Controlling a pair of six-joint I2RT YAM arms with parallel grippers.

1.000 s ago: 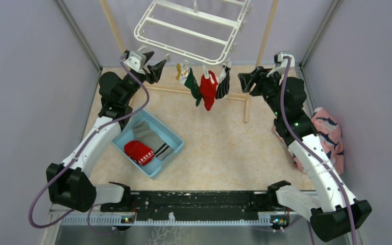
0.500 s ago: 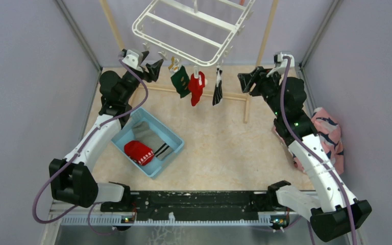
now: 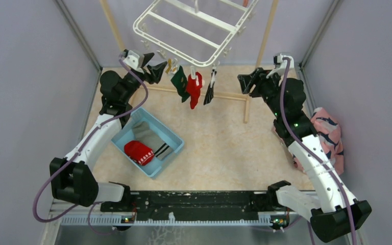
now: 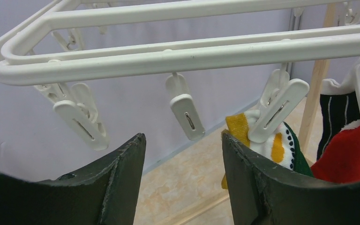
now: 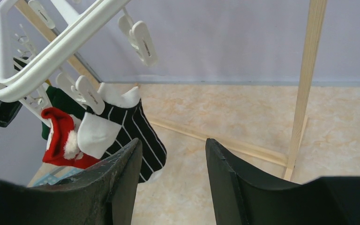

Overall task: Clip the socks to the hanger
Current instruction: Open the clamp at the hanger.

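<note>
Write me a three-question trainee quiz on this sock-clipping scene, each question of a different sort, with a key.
1. True or false: the left gripper is holding a sock.
2. How many hanging socks are clipped to the hanger? A two, B three, C five.
3. Fill in: the unclipped red sock lies in the blue ____.
Key: 1 false, its jaws are open and empty; 2 B; 3 bin.
</note>
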